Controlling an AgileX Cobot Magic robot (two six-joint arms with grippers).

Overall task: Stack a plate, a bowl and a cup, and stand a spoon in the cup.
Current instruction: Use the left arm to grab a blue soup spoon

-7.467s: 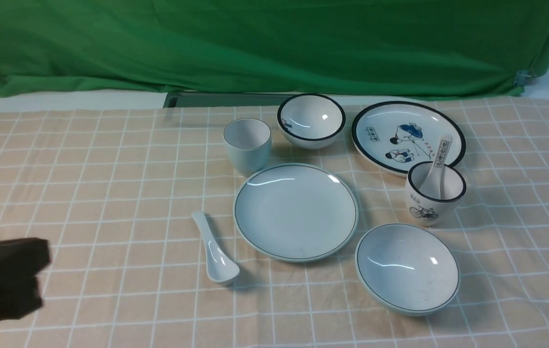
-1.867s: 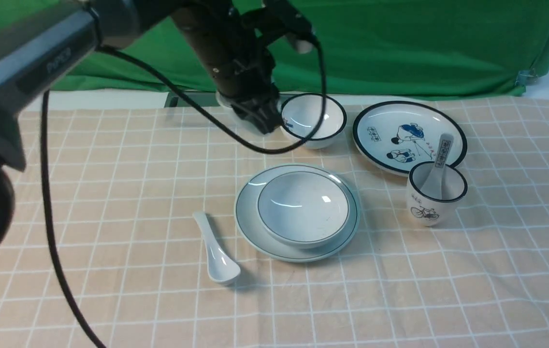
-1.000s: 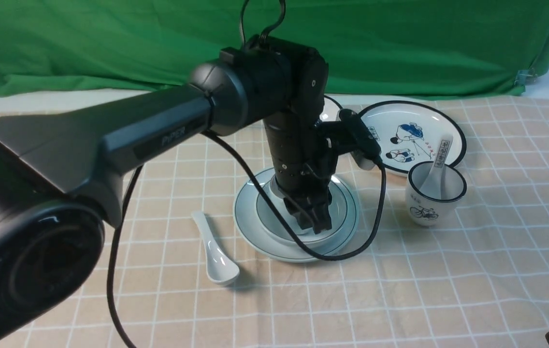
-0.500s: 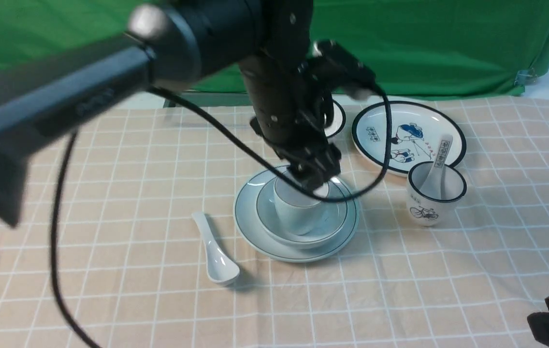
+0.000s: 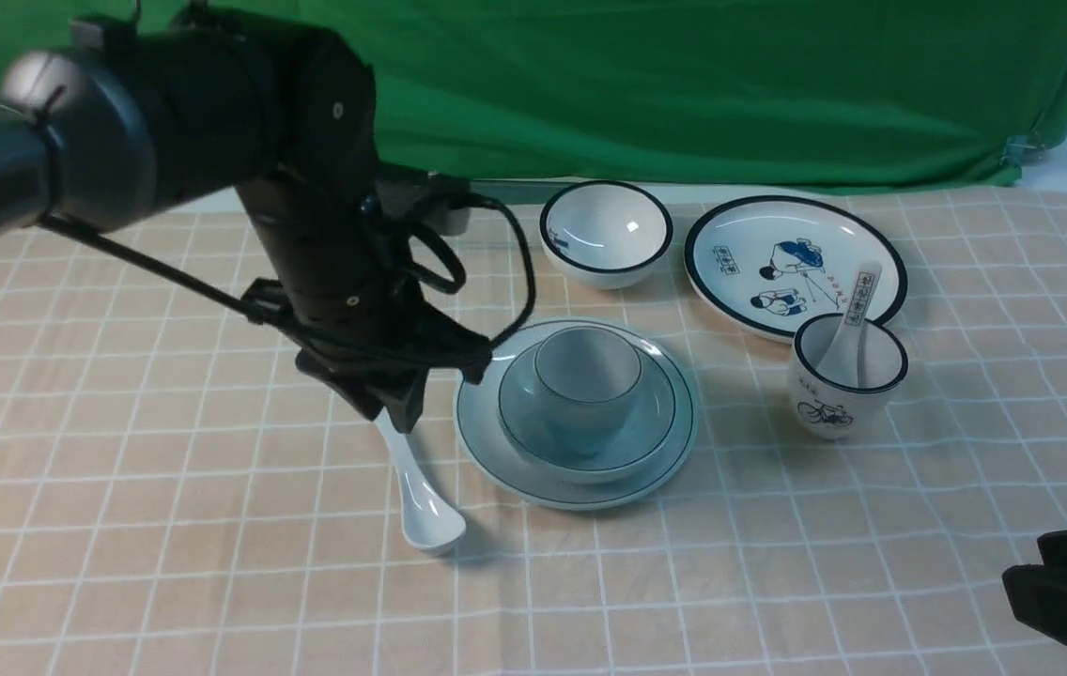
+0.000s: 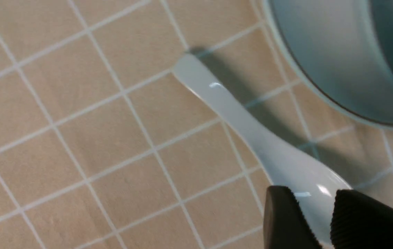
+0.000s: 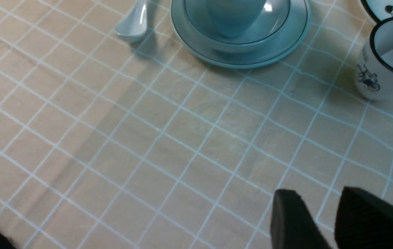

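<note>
Stacking looks finished; only the spoon step is left. Starting on the left, the left gripper (image 6: pixel 321 197) hangs low over the checked tablecloth (image 5: pixel 167 469), right above the white soup spoon (image 5: pixel 421 498). In the left wrist view its jaws stand a little apart, with the spoon's glossy surface showing through the gap, and we see nothing clamped. The spoon lies flat on the cloth, just beside the left edge of the plate (image 5: pixel 487 441), with its handle toward the far side and its scoop toward the near side. Next comes the stack. The pale blue-grey plate rests on the cloth, the shallow bowl (image 5: pixel 657 413) sits in it, and the handleless cup (image 5: pixel 587 380) stands upright in the bowl, empty. Far to the right, the right gripper (image 7: pixel 321 193) hovers over bare cloth with its jaws parted, holding nothing. We judge three of the four parts done. What remains is to grip the spoon, lift it and stand it in the cup.
</note>
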